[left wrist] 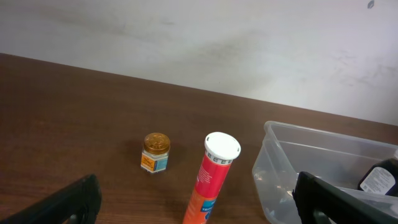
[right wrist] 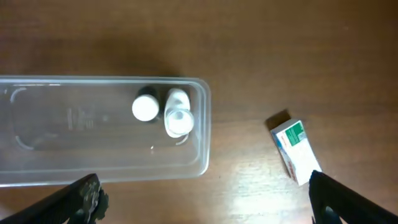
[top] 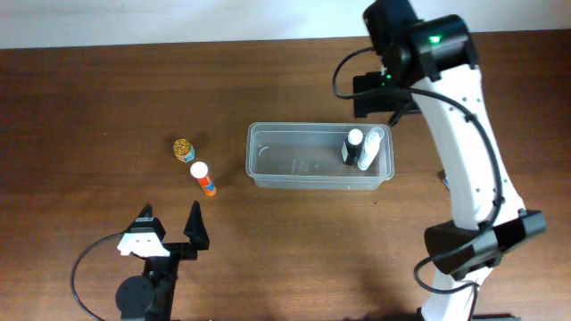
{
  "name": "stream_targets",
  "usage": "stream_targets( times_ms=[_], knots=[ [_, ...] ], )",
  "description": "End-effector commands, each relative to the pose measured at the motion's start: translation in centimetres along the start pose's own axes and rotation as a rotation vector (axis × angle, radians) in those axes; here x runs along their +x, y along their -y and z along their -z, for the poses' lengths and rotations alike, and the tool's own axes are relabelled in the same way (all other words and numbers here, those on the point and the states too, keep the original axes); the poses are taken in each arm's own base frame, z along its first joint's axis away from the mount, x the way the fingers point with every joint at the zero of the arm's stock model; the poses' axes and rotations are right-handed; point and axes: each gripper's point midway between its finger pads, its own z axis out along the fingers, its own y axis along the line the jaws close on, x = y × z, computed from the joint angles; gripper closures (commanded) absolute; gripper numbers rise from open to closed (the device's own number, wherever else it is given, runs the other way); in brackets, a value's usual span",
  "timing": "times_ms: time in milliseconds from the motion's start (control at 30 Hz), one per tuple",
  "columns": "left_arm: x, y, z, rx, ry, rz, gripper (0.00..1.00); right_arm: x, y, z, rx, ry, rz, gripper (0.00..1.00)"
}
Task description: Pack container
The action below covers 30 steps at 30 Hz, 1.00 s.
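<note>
The clear plastic container [top: 294, 159] lies mid-table and holds two upright bottles at its right end: a black one with a white cap [top: 353, 145] and a white one [top: 370, 152]. An orange tube with a white cap [top: 203, 177] and a small gold-lidded jar [top: 184, 149] stand to its left. My left gripper [top: 169, 227] is open and empty near the front edge, with the tube [left wrist: 211, 180] beyond its fingers. My right gripper [right wrist: 202, 186] is open and empty, high above the container's [right wrist: 205, 124] right end.
A small white box with green and red print [right wrist: 295, 151] lies on the table right of the container. The jar [left wrist: 155, 152] stands left of the tube in the left wrist view. The right arm [top: 468, 134] spans the table's right side.
</note>
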Motion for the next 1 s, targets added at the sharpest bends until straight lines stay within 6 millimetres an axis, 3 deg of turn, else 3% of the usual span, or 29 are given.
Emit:
stream_targets(
  times_ms=[0, 133, 467, 667, 767, 967],
  knots=[
    [0.1, 0.1, 0.0, 0.007, 0.0, -0.015, 0.0, 0.0, 1.5, 1.4, -0.025, 0.025, -0.002, 0.02],
    [0.1, 0.1, 0.0, 0.007, 0.0, -0.015, 0.01, 1.5, 2.9, 1.3, -0.044, -0.014, -0.013, 0.02],
    [0.1, 0.1, 0.0, 0.007, 0.0, -0.015, 0.01, 10.1, 9.4, -2.4, 0.029, -0.276, -0.054, 0.01],
    [0.1, 0.1, 0.0, 0.007, 0.0, -0.015, 0.01, 10.9, 13.9, -5.3, 0.033, -0.325, -0.173, 0.02],
    [0.1, 0.1, 0.0, 0.006, 0.001, -0.015, 0.01, 11.1, 15.7, -5.8, 0.043, -0.33, -0.236, 0.02],
    [0.1, 0.1, 0.0, 0.006, 0.001, -0.015, 0.0, 9.1, 17.8, -7.1, 0.015, -0.226, -0.411, 0.02]
  ],
)
